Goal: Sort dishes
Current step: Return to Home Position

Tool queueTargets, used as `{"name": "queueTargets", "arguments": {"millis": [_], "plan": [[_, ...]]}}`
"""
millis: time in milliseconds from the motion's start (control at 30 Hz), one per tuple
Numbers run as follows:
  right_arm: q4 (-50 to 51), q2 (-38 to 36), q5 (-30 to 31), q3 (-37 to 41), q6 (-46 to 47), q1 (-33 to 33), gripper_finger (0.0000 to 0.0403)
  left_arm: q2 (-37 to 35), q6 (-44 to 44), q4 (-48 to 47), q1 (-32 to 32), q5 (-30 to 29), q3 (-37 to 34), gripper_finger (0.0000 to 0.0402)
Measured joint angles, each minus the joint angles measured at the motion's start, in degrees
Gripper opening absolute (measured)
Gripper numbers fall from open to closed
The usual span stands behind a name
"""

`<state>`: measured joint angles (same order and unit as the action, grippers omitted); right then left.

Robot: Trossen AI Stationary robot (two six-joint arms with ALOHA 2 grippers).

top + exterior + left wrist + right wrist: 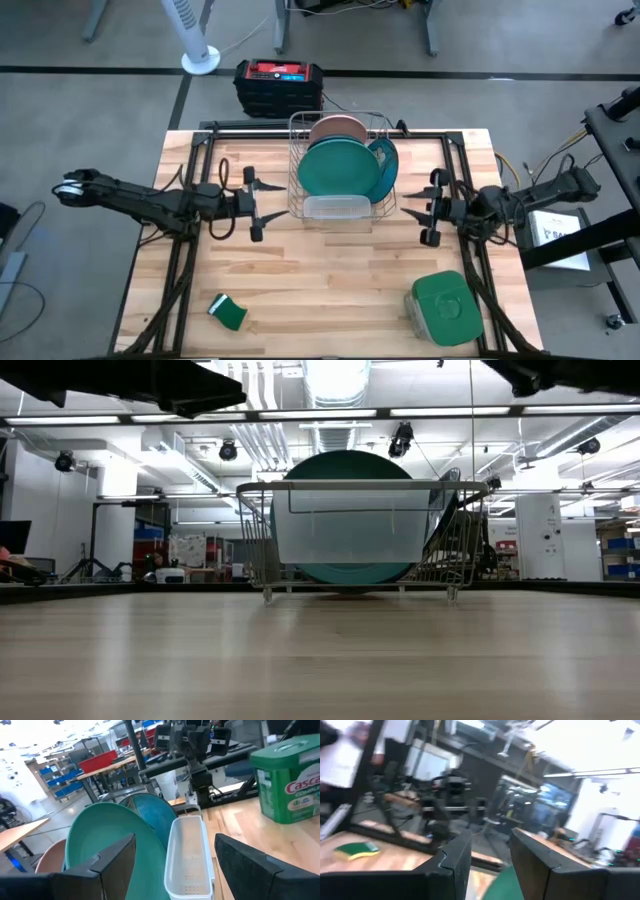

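A wire dish rack [300,135] stands at the table's far middle. Four plates stand on edge in it: salmon-pink [337,127] at the far side, dark blue-teal and then bright teal-green [338,168] in front of it, and dark teal [385,165] to the right. They also show in the left wrist view: pink [50,859], dark blue-teal, teal-green [107,832], dark teal [152,815]. The white ornamented plate is not in view. My left gripper [252,205] is open and empty just left of the rack. My right gripper [435,208] is open and empty just right of it.
A clear white caddy [335,208] hangs on the rack's near side, also in the left wrist view [189,855]. A square green-lidded container [445,305] stands at the near right. A small green sponge [228,312] lies at the near left. Bare wood lies between them.
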<state>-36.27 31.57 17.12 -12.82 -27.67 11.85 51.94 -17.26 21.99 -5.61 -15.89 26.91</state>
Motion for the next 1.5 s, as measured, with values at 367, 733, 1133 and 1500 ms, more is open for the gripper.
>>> {"name": "queueTargets", "arguments": {"millis": [367,733,1133,1500], "plan": [[-1.2,-3.9,-9.7,6.0,0.0,-0.7,0.0055,0.6,4.4,-1.6,-0.2,-2.1,0.0,0.0251],[6.8,-18.5,4.1,6.5,-13.9,9.5,0.0012,0.6,5.8,-2.5,-0.2,-2.2,-0.1,0.0251],[20.3,-31.5,-4.9,6.5,-10.4,9.6,0.0011,0.7,7.1,0.0,-0.2,-2.2,-0.1,0.0251],[29.7,-30.4,-8.3,11.7,-1.2,9.5,0.0011,0.8,4.6,0.8,0.1,-12.3,-0.1,0.0251]]}}
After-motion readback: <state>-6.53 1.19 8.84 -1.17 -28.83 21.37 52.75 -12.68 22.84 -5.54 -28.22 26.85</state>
